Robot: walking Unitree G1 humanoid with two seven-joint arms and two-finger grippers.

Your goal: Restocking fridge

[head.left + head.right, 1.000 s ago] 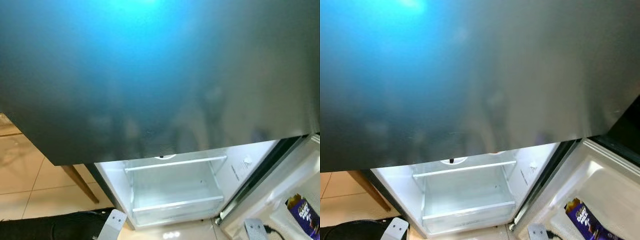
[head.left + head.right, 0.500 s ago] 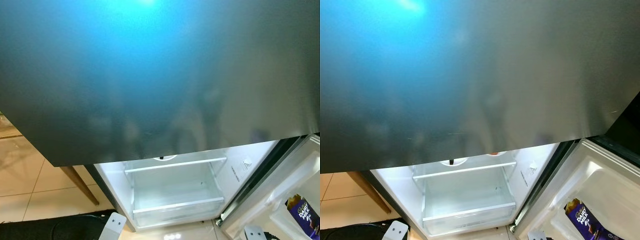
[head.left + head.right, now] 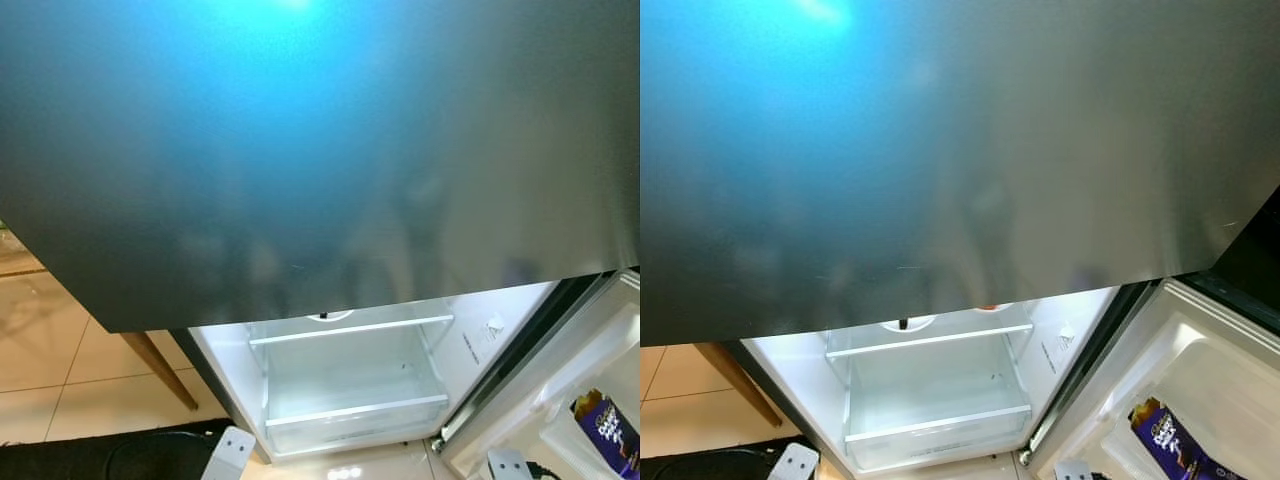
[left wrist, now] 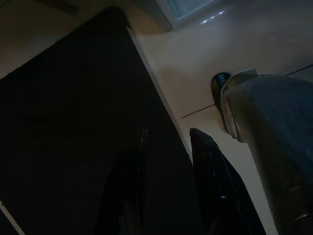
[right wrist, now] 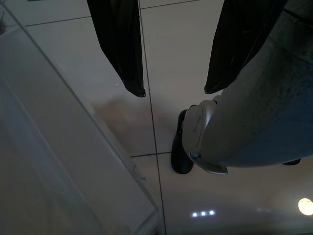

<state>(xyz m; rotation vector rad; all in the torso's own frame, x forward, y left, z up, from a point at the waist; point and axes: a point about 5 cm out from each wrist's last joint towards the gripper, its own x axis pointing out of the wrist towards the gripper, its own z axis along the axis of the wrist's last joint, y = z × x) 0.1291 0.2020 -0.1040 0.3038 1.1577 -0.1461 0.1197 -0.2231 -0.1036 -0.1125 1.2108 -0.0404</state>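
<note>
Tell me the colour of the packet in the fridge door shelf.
Purple, with gold and white lettering; the packet shows best in the right eye view.

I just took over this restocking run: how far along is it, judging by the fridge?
Done: the lower fridge door stands open, and a purple chocolate pack sits in its door shelf. In hand: nothing; the left pincer and right pincer hang open and empty above the floor. Left: the clear drawer looks empty, so most stocking seems yet to do.
</note>
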